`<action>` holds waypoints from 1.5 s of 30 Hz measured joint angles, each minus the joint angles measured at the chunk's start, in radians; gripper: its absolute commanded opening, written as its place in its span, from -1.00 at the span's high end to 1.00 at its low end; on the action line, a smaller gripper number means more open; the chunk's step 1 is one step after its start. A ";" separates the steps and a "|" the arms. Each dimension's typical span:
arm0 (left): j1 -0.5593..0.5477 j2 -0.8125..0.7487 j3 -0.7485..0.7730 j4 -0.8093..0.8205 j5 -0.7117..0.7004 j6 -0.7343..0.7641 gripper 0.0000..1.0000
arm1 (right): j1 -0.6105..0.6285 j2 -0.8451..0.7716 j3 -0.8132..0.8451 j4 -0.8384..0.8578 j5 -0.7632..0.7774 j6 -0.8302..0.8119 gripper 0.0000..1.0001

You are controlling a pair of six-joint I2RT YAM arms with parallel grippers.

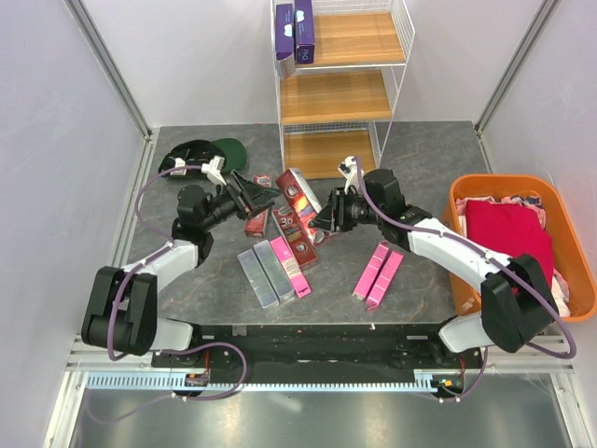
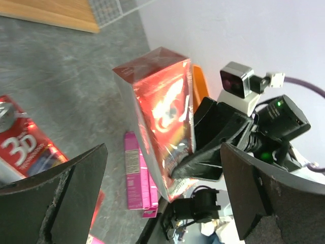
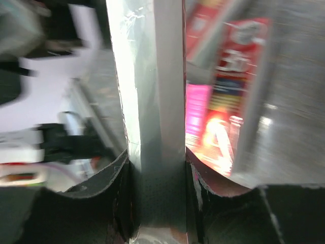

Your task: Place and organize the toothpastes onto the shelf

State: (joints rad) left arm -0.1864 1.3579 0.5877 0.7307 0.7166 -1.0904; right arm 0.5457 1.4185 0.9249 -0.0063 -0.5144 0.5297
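A long, slim, glossy red carton point(image 2: 160, 107) is pinched at one end between the black fingers of the right gripper point(image 3: 157, 173), while its free end stands ahead of the wide-spread jaws of the left gripper point(image 2: 163, 168), touching neither. Under both pairs of jaws lies a dark grey, stone-mottled table point(image 1: 420, 159) between pale walls, with pink cartons point(image 1: 378, 271) near the right jaws, silver-grey cartons point(image 1: 264, 273) near the left, and beyond them a white wire shelf point(image 1: 345, 93) whose top wooden board carries two purple cartons point(image 1: 295, 33). White "3D" print shows on a second red carton point(image 2: 23, 147) beside the left jaws.
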 measured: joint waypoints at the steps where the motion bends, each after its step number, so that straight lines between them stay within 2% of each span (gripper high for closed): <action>1: -0.009 0.007 0.000 0.015 0.002 -0.007 -0.97 | 0.000 0.005 0.002 0.031 -0.033 0.029 0.15; 6: -0.062 0.043 0.000 0.074 0.002 -0.036 -0.93 | 0.003 0.051 0.012 0.217 -0.186 0.192 0.14; 12: -0.096 0.063 0.001 0.169 0.003 -0.076 -0.63 | 0.026 0.083 0.013 0.298 -0.249 0.278 0.01; 13: -0.098 0.066 0.001 0.193 0.003 -0.084 -0.35 | 0.030 0.088 0.013 0.304 -0.255 0.284 -0.07; 14: -0.098 0.068 0.000 0.216 0.003 -0.092 -0.18 | 0.035 0.093 0.013 0.310 -0.260 0.291 -0.14; 15: -0.098 0.070 0.000 0.240 0.002 -0.105 0.10 | 0.040 0.101 0.013 0.318 -0.268 0.301 -0.29; 18: -0.098 0.078 -0.005 0.300 0.005 -0.128 0.45 | 0.050 0.112 0.013 0.348 -0.280 0.320 -0.53; 21: -0.098 0.089 -0.005 0.338 0.014 -0.143 0.54 | 0.053 0.113 0.011 0.376 -0.282 0.333 -0.68; 26: -0.098 0.108 -0.013 0.379 0.017 -0.172 0.55 | 0.053 0.093 -0.029 0.429 -0.249 0.364 -0.80; 33: -0.098 0.110 -0.099 0.500 -0.035 -0.266 0.54 | 0.059 -0.061 -0.180 0.482 -0.120 0.381 -0.95; 38: -0.098 0.110 -0.172 0.528 -0.106 -0.347 0.53 | 0.113 -0.185 -0.265 0.522 0.015 0.372 -0.96; 45: -0.097 0.109 -0.240 0.544 -0.162 -0.401 0.53 | 0.189 -0.187 -0.285 0.508 0.155 0.358 -0.93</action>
State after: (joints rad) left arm -0.2829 1.4673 0.3481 1.2743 0.5549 -1.4910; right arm 0.7345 1.2320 0.6395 0.5018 -0.3592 0.8875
